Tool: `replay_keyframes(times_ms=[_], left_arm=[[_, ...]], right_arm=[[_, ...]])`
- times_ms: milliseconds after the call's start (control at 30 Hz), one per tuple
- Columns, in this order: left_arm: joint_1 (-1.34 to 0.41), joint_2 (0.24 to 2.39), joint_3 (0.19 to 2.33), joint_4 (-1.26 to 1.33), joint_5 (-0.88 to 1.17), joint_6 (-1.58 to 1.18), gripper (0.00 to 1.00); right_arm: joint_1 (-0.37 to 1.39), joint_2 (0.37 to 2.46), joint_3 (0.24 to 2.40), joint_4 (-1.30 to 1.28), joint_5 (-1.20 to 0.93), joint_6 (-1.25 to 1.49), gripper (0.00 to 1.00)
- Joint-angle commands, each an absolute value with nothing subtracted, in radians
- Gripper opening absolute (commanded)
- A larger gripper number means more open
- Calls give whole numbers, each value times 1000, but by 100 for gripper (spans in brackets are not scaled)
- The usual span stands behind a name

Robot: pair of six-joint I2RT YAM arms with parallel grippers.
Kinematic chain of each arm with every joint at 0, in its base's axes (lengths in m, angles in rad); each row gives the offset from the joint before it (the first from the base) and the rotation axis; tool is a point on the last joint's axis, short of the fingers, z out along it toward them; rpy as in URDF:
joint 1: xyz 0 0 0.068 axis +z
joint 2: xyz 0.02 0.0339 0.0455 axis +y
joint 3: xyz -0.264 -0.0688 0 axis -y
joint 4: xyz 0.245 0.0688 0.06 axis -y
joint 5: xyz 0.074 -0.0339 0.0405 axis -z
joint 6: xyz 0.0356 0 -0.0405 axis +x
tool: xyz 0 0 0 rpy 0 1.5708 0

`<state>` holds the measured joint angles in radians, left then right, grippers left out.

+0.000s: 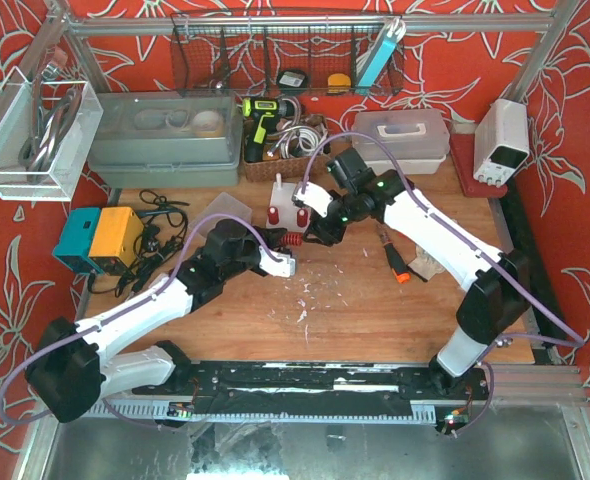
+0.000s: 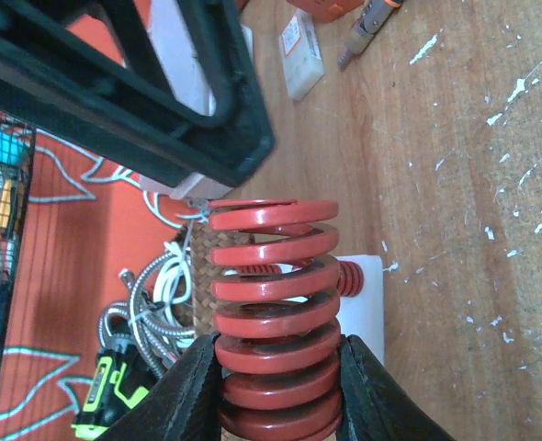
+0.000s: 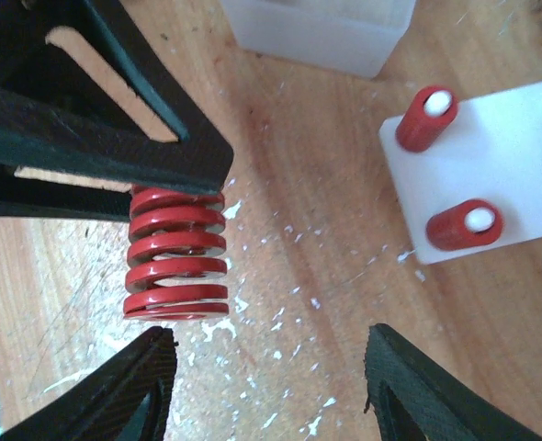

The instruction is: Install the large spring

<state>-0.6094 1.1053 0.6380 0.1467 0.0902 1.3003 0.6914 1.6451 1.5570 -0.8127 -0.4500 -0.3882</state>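
The left gripper (image 2: pixel 280 404) is clamping the large spring (image 2: pixel 273 303) near one end. Its two black fingers (image 2: pixel 193 390) are pressing against opposite sides of the lowest red coils. The rest of the spring is sticking out past the fingertips, free of any post.

In the top view, the spring is sitting just in front of the white plate (image 1: pixel 287 200), on the side toward the arm bases and close to the plate's near edge. It is not touching the plate. Its free end is not touching the bench (image 1: pixel 355 310).

Two short red posts (image 3: pixel 425 118) are standing upright on the white plate, side by side. In the right wrist view each is showing a pale centre on top. One of these posts (image 2: pixel 349 277) is showing at the plate's edge just behind the large spring in the left wrist view.

The right gripper (image 3: pixel 271 386) is hovering with its jaws spread wide apart and gripping nothing. It is hanging over the bench just in front of the white plate, close beside the held spring.

A translucent box (image 3: pixel 317 28) is resting on the bench just left of the white plate. An orange-handled tool (image 1: pixel 397 262) is lying on the bench to the plate's right, well apart from it.
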Motion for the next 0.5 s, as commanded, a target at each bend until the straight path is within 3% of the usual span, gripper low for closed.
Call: replay_keyframes(times_ms=[0, 300, 467], left_arm=[[-621, 1094, 637, 223, 103, 1375, 0], [-634, 1118, 640, 229, 97, 1409, 0], [-641, 1133, 648, 229, 90, 1425, 0]], right_arm=[[710, 1660, 1601, -907, -484, -405, 60], [755, 1744, 1663, -965, -503, -422, 62], [762, 1786, 1706, -968, -478, -404, 55]])
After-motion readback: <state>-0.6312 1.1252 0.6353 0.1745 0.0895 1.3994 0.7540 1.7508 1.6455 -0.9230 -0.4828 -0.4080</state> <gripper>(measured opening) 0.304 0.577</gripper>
